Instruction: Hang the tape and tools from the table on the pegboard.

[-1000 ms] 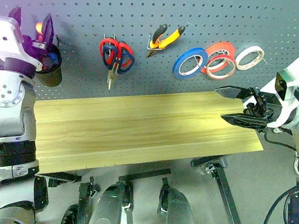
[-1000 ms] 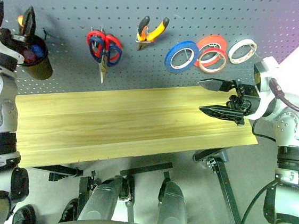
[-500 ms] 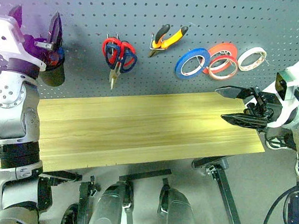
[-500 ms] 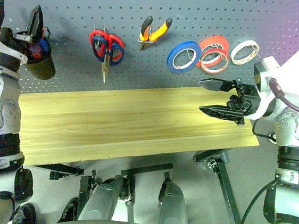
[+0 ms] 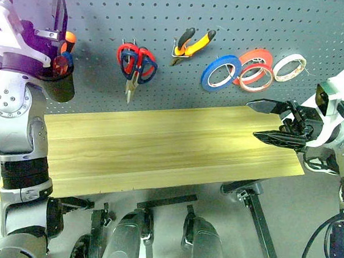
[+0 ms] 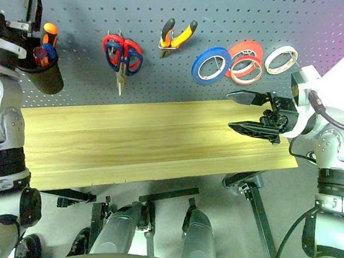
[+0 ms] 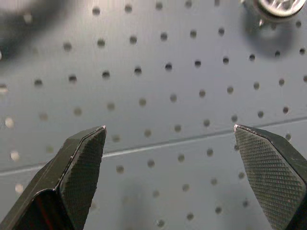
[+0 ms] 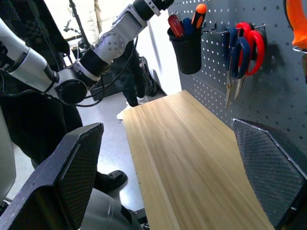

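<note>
Hanging at the upper left of the left eye view, the left claw [image 5: 34, 3] stands wide with nothing between its fingers, just above a black cup [image 5: 58, 83] fixed to the pegboard [image 5: 172, 12]. The screwdriver [image 5: 68, 39] stands in that cup, orange end up, beside a red-handled tool [image 5: 58, 64].

Across the board's middle hang two pairs of scissors on one hook, the dark blue pair overlapping the red pair, and to their right the pliers [image 5: 192, 45], tilted.

Further right hang a blue roll [image 5: 220, 72], a red roll [image 5: 254, 56], the thin tape [image 5: 255, 77] overlapping the red roll's lower edge, and a pale roll [image 5: 288, 66].

At the right of the frame the right claw [image 5: 260, 121] points sideways over the right end of the worktop [image 5: 157, 152], fingers spread wide and holding nothing. The worktop's surface carries nothing.
</note>
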